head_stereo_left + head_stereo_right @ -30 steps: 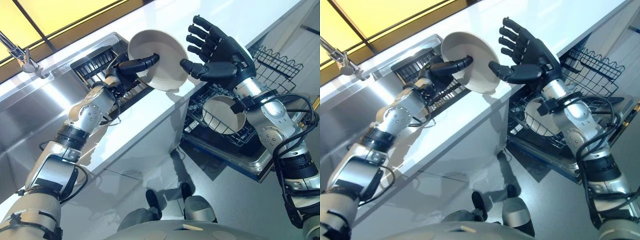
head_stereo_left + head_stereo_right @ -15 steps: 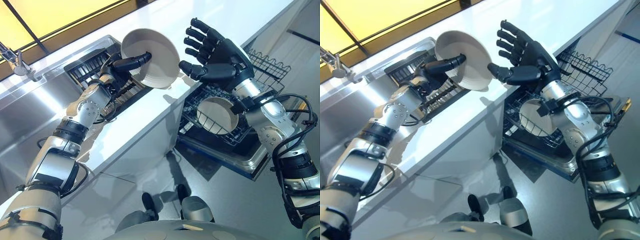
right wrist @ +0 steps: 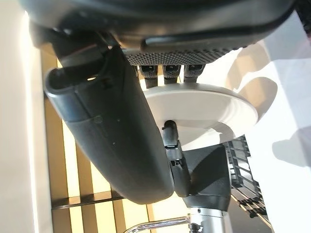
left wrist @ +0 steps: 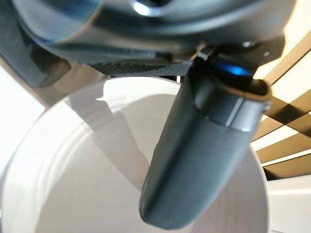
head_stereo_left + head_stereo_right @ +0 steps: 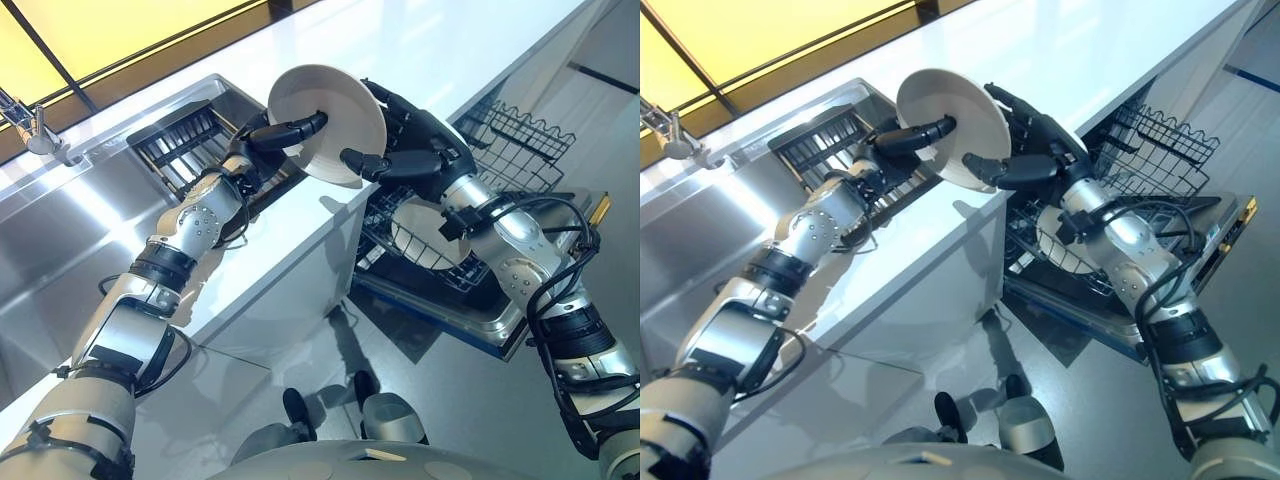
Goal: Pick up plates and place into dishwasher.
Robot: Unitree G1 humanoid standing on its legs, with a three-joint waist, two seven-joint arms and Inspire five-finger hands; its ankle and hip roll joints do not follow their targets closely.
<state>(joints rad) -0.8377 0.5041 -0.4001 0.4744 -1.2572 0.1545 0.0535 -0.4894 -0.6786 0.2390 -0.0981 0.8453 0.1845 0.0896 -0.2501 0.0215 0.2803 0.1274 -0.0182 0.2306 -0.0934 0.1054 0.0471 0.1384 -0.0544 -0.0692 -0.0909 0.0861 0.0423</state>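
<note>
A white plate (image 5: 330, 115) is held up on edge above the counter's rim. My left hand (image 5: 285, 131) grips its left side, thumb (image 4: 199, 160) lying across the plate's face (image 4: 73, 184). From the other side my right hand (image 5: 425, 145) reaches, still open, around the plate's right rim (image 3: 204, 104), fingers behind it and thumb (image 3: 116, 136) over the front. A second white plate (image 5: 425, 232) stands in the dishwasher's lower rack (image 5: 480, 275), below my right forearm.
The white counter (image 5: 300, 250) runs between a steel sink (image 5: 60, 230) on the left and the open dishwasher on the right. A dark dish rack (image 5: 180, 140) sits in the sink beside a faucet (image 5: 30, 125). A wire upper basket (image 5: 520, 140) stands behind the lower rack.
My right hand, open and apart from the plate before, has moved left and reached around its right rim, not yet closed. The left hand has carried the plate slightly to the right.
</note>
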